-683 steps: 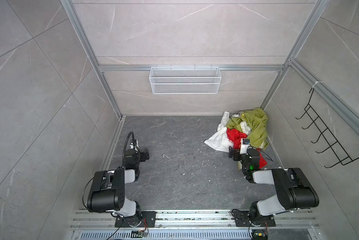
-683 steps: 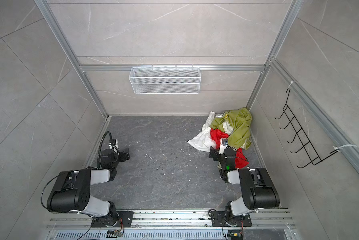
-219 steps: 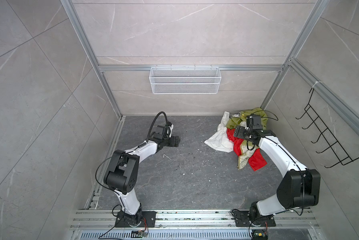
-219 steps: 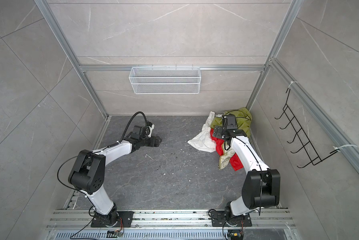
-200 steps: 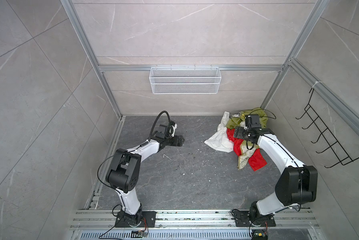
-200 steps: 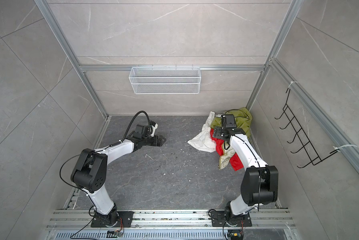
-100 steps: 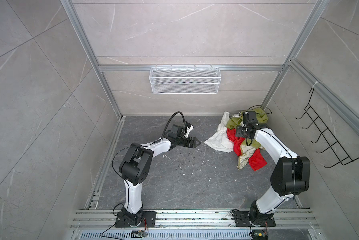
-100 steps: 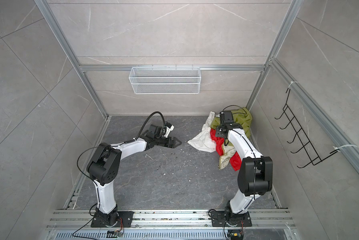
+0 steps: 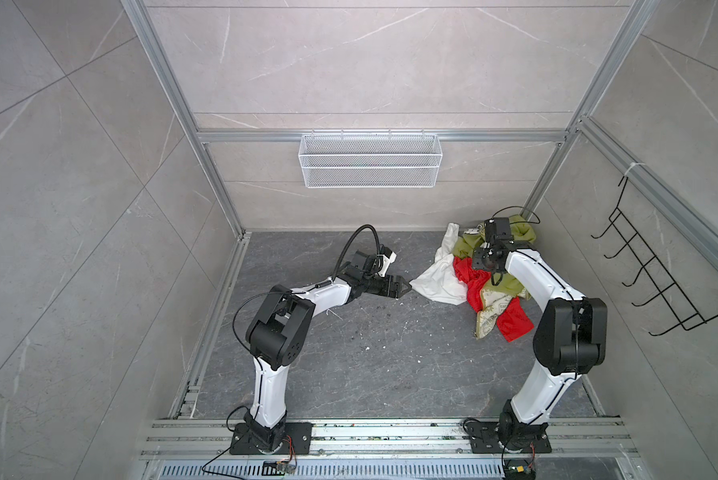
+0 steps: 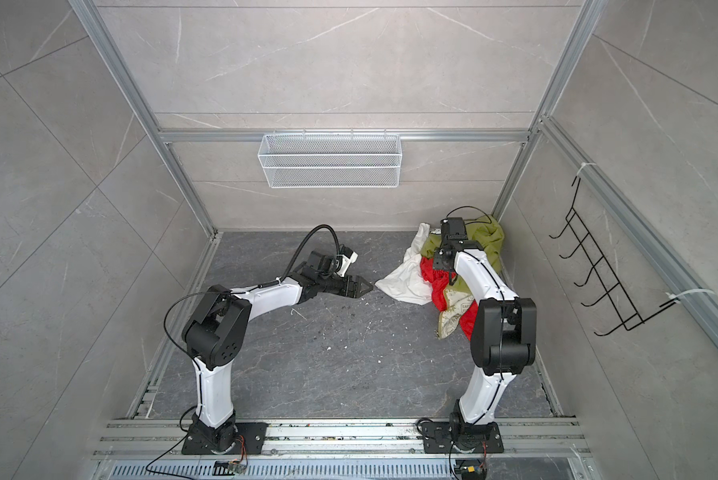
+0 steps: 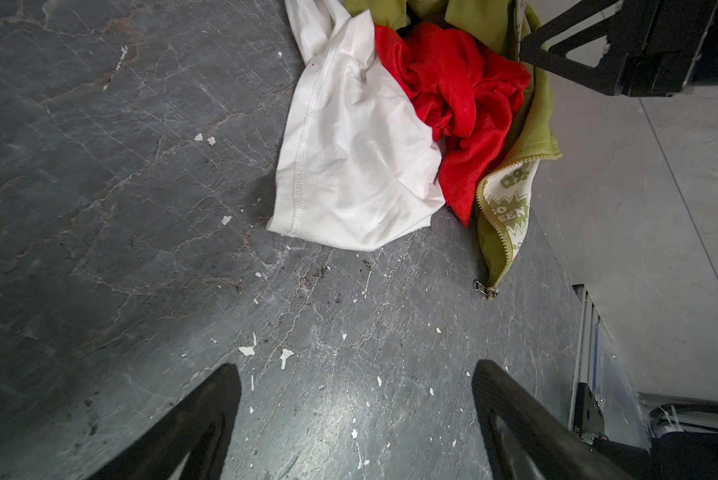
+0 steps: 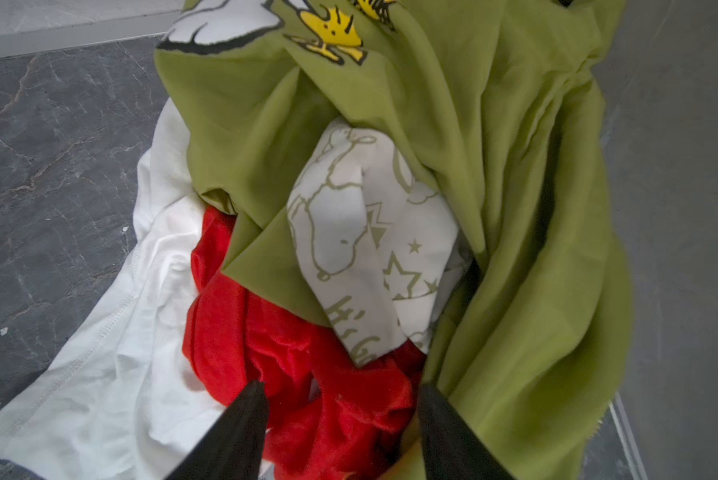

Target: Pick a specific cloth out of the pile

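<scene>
The pile (image 9: pixel 479 270) lies in the back right corner of the dark floor. The cloth (image 9: pixel 471 286), bright red, runs through its middle, between a white cloth (image 9: pixel 438 282) and an olive-green one (image 9: pixel 467 247). My right gripper (image 12: pixel 340 386) points down into the pile, open, its jaws half narrowed astride a bunched fold of the red cloth (image 12: pixel 290 353). In a top view the right gripper (image 9: pixel 492 272) partly hides that spot. My left gripper (image 11: pixel 355 368) is wide open and holds nothing. It stays low over the floor, just short of the white cloth's (image 11: pixel 349 166) near corner.
A cream printed cloth (image 12: pixel 369 232) with a zip edge (image 11: pixel 502 232) lies among the folds. The right wall and frame post (image 9: pixel 546 195) stand close behind the pile. A wire basket (image 9: pixel 369 160) hangs on the back wall and a black hook rack (image 9: pixel 656 282) on the right wall.
The left arm has stretched rightwards across the floor until its gripper reached the white cloth's corner. The right gripper has edged back over the pile and its jaws have narrowed round the red fold.
</scene>
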{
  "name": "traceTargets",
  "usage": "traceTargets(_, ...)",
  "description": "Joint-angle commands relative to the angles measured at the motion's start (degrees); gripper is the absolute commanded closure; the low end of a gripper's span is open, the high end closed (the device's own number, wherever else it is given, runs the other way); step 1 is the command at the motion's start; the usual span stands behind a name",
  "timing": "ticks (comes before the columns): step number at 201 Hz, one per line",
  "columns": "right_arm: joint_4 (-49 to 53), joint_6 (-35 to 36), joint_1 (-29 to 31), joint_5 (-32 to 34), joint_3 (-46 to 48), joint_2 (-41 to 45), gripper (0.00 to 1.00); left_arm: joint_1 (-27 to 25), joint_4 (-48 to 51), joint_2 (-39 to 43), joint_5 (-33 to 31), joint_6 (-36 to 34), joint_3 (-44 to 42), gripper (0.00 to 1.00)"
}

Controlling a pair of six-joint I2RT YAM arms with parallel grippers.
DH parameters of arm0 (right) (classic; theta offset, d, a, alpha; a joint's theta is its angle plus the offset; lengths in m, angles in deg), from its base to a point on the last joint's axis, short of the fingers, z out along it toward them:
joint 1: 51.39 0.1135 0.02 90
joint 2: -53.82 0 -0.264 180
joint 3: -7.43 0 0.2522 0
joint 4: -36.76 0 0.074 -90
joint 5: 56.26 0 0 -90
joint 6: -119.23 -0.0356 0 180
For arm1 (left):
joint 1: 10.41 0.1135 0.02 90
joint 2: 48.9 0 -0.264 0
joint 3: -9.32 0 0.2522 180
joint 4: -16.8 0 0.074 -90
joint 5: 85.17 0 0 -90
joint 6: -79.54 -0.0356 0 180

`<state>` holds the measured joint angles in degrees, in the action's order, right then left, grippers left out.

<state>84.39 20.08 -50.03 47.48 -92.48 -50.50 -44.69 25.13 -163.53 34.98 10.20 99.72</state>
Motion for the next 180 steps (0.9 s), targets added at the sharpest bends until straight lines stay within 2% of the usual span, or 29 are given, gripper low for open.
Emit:
traceTargets(1, 0.41, 1.04, -0.22, -0.38, -1.78, -1.39, 0.41, -0.42, -2.90, -0.09, 0.52, 1.51, -0.21, 0.09)
traceTargets(101, -0.56, 0.84, -0.27, -0.73, -1.91, -4.67, 0.51, -1.57, -3.25, 0.36, -0.18, 2.13, -0.62, 0.08)
traceTargets(134, -0.47, 0.99, -0.29, -0.49, -1.65, -3.95, 0.69, -1.88, -3.79, 0.55, -0.36, 2.36, -1.06, 0.08)
traceTargets(180, -1.17, 1.49, -0.30, 0.41, -0.95, -2.79, 0.89, -2.10, -4.15, 0.81, -0.46, 2.50, -1.39, 0.07)
